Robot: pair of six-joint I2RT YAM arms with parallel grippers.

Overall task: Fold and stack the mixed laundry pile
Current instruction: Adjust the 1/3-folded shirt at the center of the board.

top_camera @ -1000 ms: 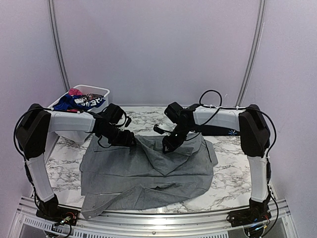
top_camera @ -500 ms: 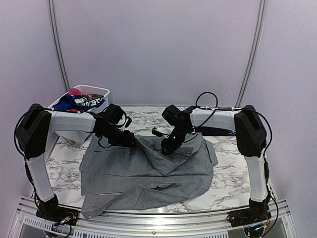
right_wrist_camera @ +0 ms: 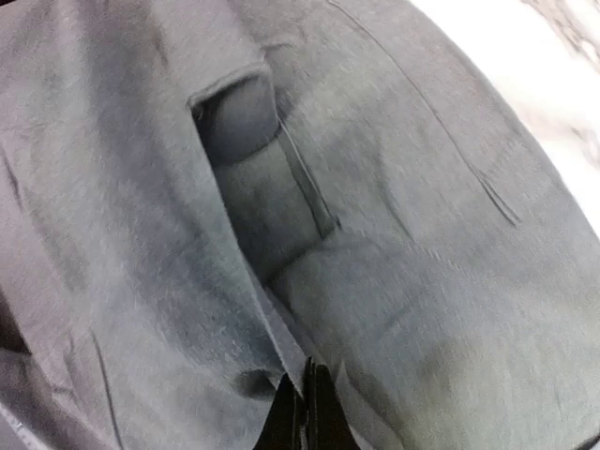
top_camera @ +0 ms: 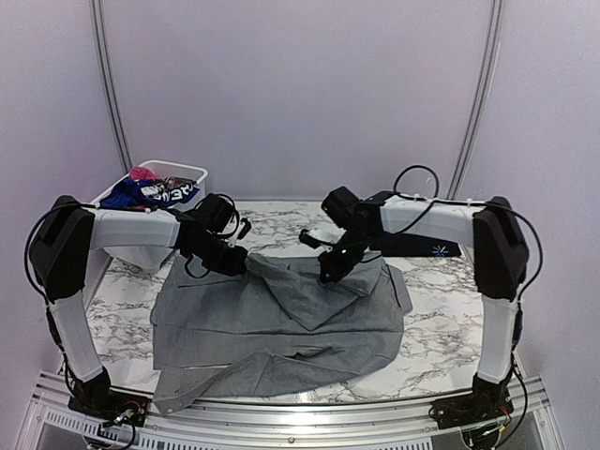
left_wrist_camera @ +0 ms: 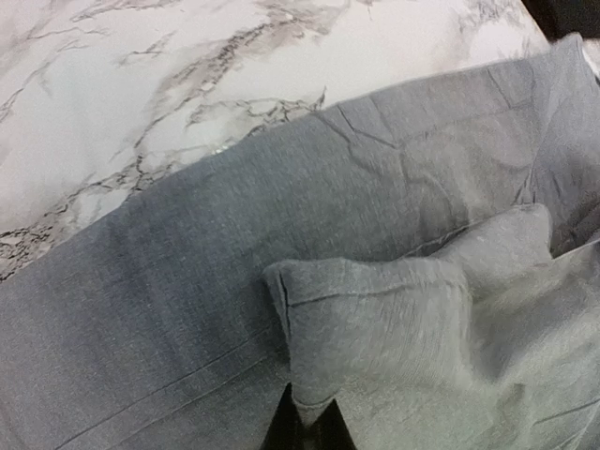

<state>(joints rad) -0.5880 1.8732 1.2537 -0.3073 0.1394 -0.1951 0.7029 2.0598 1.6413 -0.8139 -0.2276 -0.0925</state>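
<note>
A grey shirt (top_camera: 281, 328) lies spread across the marble table (top_camera: 441, 333). My left gripper (top_camera: 246, 265) is shut on a folded grey corner at the shirt's back left edge, and in the left wrist view its tips (left_wrist_camera: 307, 427) pinch that flap of the shirt (left_wrist_camera: 281, 216). My right gripper (top_camera: 328, 274) is shut on a fold near the shirt's back right, its tips (right_wrist_camera: 302, 412) clamped on a thin ridge of the cloth (right_wrist_camera: 403, 281). Between the two grippers the fabric is raised into a ridge. Blue and pink pieces (top_camera: 141, 192) of the pile sit in the basket.
A white plastic basket (top_camera: 192, 172) stands at the table's back left corner, behind the left arm. A black garment (top_camera: 422, 248) lies at the back right, under the right arm. The table's metal front rail (top_camera: 300, 427) runs along the near edge.
Both grippers have closed on the grey shirt. The right gripper has shifted a little to the right, pulling the cloth between the two grippers tauter.
</note>
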